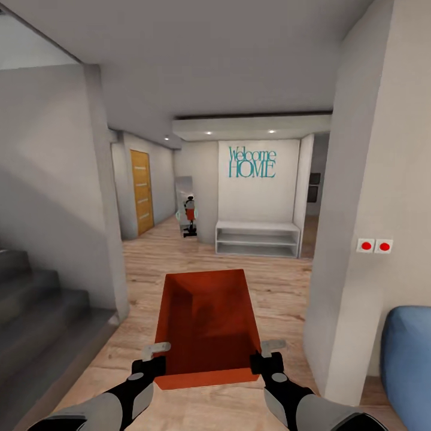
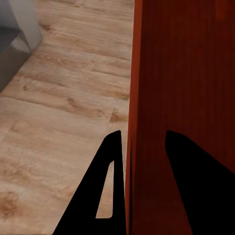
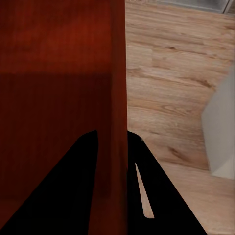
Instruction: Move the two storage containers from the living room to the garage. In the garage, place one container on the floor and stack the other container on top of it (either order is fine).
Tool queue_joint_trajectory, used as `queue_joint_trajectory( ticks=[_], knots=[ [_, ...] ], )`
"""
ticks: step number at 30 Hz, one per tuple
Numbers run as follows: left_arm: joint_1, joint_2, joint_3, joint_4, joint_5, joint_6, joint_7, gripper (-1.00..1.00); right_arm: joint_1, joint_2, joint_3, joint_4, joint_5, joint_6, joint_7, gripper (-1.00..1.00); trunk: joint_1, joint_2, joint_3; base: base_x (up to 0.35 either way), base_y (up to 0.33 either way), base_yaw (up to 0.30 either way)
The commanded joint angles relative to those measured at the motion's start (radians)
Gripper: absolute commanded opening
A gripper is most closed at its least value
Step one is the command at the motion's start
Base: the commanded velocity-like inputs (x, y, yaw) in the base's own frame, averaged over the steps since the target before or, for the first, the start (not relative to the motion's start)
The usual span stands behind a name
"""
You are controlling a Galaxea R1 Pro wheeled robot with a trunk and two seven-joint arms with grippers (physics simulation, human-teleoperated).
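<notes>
Right end effector (image 3: 111,142) clamps the storage container (image 3: 58,73) wall.

Two arms, same build: light grey rounded forearm shells, glossy black wrist sections, small grey round cap on each wrist. Left gripper (image 1: 157,357): black body, pale grey flat finger (image 1: 157,348) jutting forward. Right gripper (image 1: 267,354): same black body, pale grey finger (image 1: 273,344). Wrist views: fingers (image 2: 105,191) are flat black tapering blades, outer one with narrow long slot.
</notes>
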Motion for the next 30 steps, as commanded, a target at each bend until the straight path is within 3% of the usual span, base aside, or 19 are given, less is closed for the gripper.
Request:
queue_joint_trajectory(
  ticks=[1,30],
  knots=[
    [-0.001,0.0,0.011,-0.001,0.005,-0.005,-0.004,-1.0,-0.001,0.011,-0.045,0.001,-0.006,-0.001,0.007,-1.0,0.001,-0.001,-0.002,0.323,0.0,0.0],
    [-0.001,0.0,0.013,-0.001,0.005,-0.004,-0.004,-1.0,-0.001,0.011,-0.045,0.001,-0.007,-0.001,0.007,-1.0,0.001,-0.001,-0.002,0.323,0.0,0.0]
  ],
)
